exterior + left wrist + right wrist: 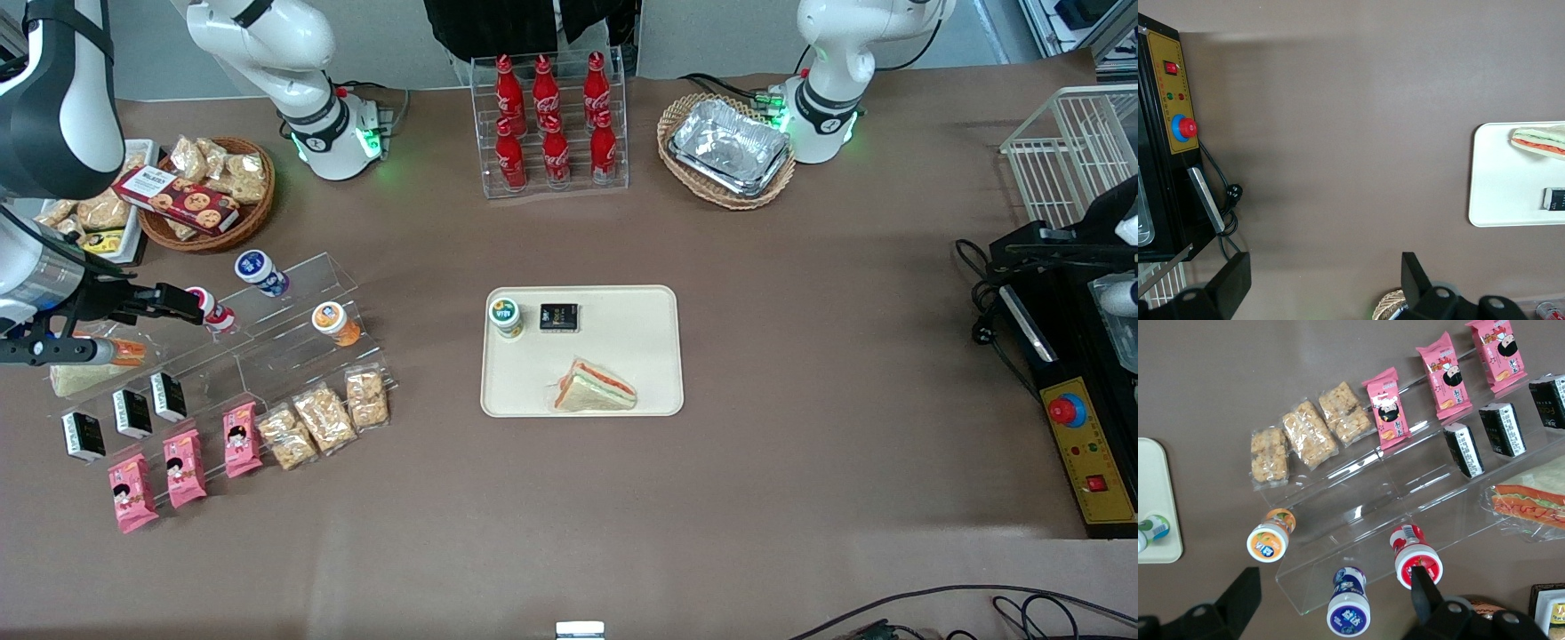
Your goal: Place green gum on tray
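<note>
The green gum (pixel 506 316), a small bottle with a green-and-white lid, stands upright in a corner of the cream tray (pixel 622 373), next to a small black packet (pixel 559 316). In the right wrist view the green gum (pixel 1153 528) shows on the tray's edge (pixel 1155 487). My right gripper (pixel 182 305) hovers open and empty over the clear acrylic shelf, toward the working arm's end of the table and well apart from the tray. Its fingers (pixel 1245 593) are high above a blue-lidded bottle (pixel 1349 605) without touching it; a red-lidded bottle (pixel 1417 559) lies nearby.
A sandwich (pixel 594 389) lies on the tray nearer the camera. The tray also shows in the left wrist view (pixel 1498 193). An orange-lidded bottle (pixel 335 322), snack packs (pixel 324 418) and pink packets (pixel 184 467) sit on the acrylic shelf (pixel 293 347). A cola rack (pixel 549 120) and a foil-tray basket (pixel 729 149) stand farther away.
</note>
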Motion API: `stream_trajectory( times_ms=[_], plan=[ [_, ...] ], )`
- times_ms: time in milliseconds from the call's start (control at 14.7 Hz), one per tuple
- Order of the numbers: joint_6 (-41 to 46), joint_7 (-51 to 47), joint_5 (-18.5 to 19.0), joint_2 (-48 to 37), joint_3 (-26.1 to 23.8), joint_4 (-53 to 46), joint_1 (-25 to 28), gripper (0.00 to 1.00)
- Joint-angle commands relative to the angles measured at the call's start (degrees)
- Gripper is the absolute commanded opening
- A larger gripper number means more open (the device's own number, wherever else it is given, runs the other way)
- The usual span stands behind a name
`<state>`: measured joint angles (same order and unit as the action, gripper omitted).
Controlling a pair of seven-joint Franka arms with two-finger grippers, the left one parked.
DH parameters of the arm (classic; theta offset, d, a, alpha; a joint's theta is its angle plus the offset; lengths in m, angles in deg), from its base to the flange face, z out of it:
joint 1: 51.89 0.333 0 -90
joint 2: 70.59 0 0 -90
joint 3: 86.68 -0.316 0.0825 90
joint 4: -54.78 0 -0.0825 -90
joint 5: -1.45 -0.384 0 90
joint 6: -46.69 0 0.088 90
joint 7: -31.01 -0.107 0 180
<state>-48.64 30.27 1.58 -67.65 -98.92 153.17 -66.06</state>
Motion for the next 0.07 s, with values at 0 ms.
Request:
stream_trajectory(
  times_ms=[0],
  plan=[
    [3.39, 0.31, -1.36, 0.48, -0.5, -1.88, -0.33, 1.0]
  ],
)
